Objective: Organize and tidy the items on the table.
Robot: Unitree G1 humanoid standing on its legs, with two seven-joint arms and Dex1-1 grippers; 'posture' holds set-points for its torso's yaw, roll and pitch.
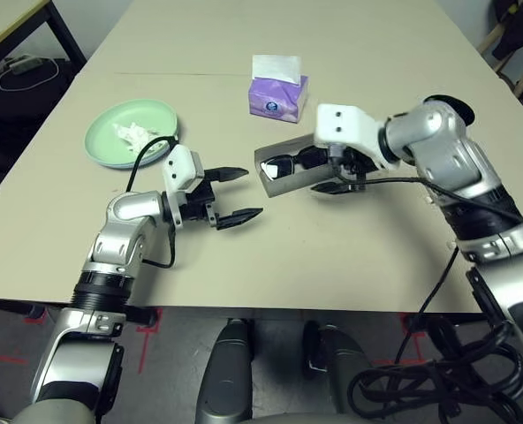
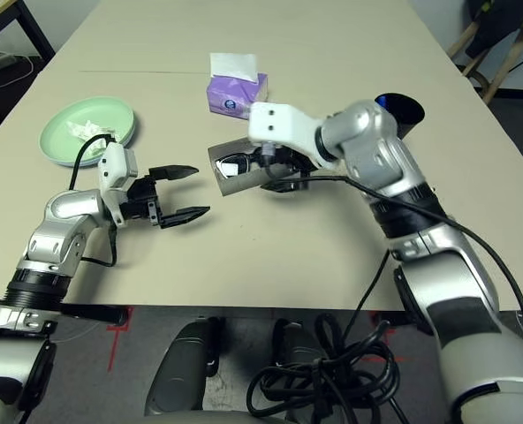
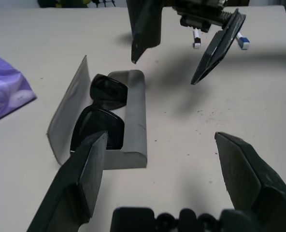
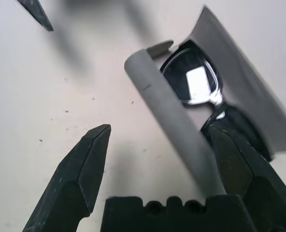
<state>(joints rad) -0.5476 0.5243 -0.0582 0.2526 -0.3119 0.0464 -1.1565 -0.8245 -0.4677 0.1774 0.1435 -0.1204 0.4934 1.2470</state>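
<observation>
While both sets of jaws stand spread wide with nothing between them, the grey glasses case (image 1: 288, 170) lies open on the beige surface (image 1: 350, 256) between the two. The black sunglasses (image 3: 100, 115) rest inside it, lenses showing, with the flat lid (image 3: 67, 111) raised behind them.

The left jaws (image 1: 233, 196) point across toward the case and stop short of it, apart from its near end. The right jaws (image 1: 332, 172) hang at the other end of the case, angled down; from the head views that white wrist housing covers this end of the case, so whether a finger touches the case there cannot be told. In the right wrist view one black finger (image 4: 247, 166) overlaps the rounded front wall of the case (image 4: 174, 128) and hides part of one lens.

Beyond the left jaws, well apart from them, a light-green plate (image 1: 111, 146) holds a crumpled white tissue (image 1: 133, 134). A black cable crosses the plate's near rim. A purple tissue box (image 1: 279, 95) stands beyond the case, clear of both jaws.

Behind the right forearm a black cup with blue lining (image 2: 399, 108) is mostly hidden. Past the right jaws, small white sticks with blue ends (image 3: 240, 39) lie on the surface, partly covered and hard to make out.
</observation>
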